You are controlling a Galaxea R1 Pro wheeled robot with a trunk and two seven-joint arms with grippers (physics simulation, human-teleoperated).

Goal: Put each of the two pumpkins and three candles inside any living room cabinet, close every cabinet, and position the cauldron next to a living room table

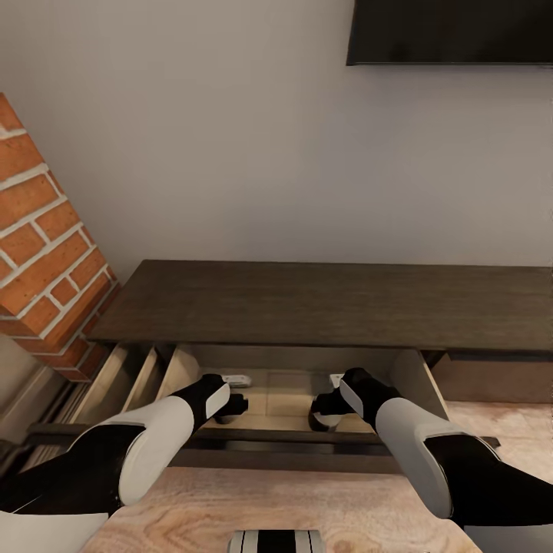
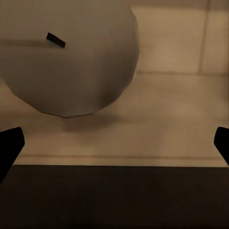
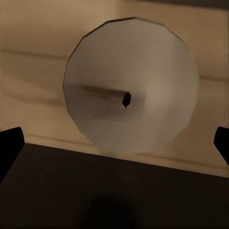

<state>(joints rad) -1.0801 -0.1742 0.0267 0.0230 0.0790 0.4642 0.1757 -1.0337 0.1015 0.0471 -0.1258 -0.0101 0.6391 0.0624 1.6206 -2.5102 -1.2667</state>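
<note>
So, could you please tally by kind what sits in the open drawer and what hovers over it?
Candles: 2
Grippers, both open: 2
Total: 4

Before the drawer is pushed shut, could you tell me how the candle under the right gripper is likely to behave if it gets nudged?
The candle looks squat and round with a flat top, so it probably slides rather than tips. It seems to rest upright on the smooth pale drawer floor, so a jolt might shift it. Lying on its side, it could roll.
</note>
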